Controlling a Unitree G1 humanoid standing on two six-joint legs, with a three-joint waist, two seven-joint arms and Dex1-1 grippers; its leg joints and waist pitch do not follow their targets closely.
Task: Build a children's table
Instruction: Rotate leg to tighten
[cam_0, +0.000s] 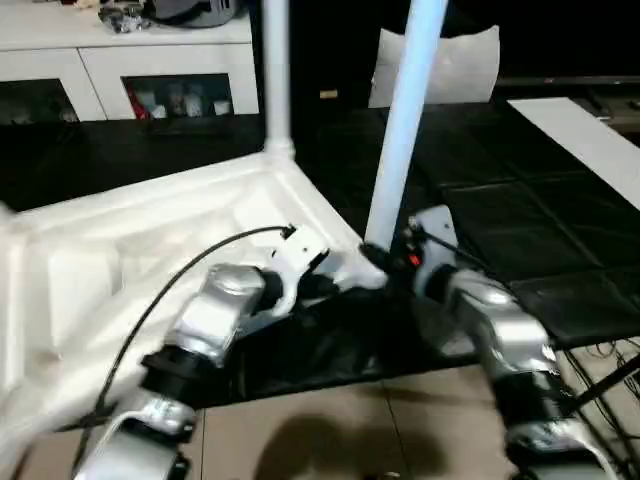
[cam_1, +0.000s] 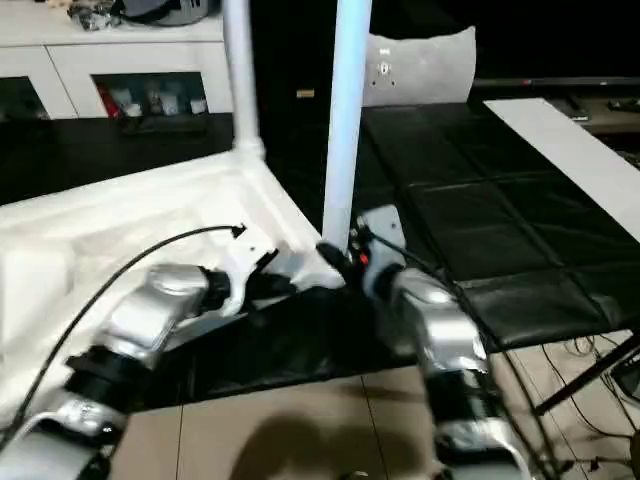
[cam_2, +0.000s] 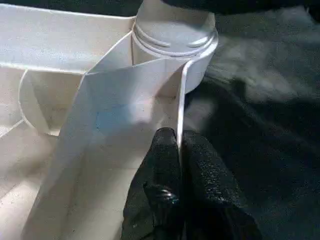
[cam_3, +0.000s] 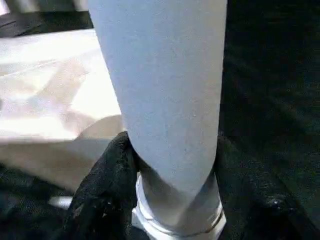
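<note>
Tabletop upside down on black mat. Right tool clamped round near leg at its socket; left tool pinched shut on rim beside it. Keep leg vertical, twist without tilting, hold rim steady.

Both upright legs cut off by top edge, upper ends unseen. Table top runs off left edge, near corner smeared by blur. Nearer leg's foot hidden behind right gripper in eye views (socket there seen in wrist views). Cabinet shelf contents too blurred to identify. Board cut off at right edge.
</note>
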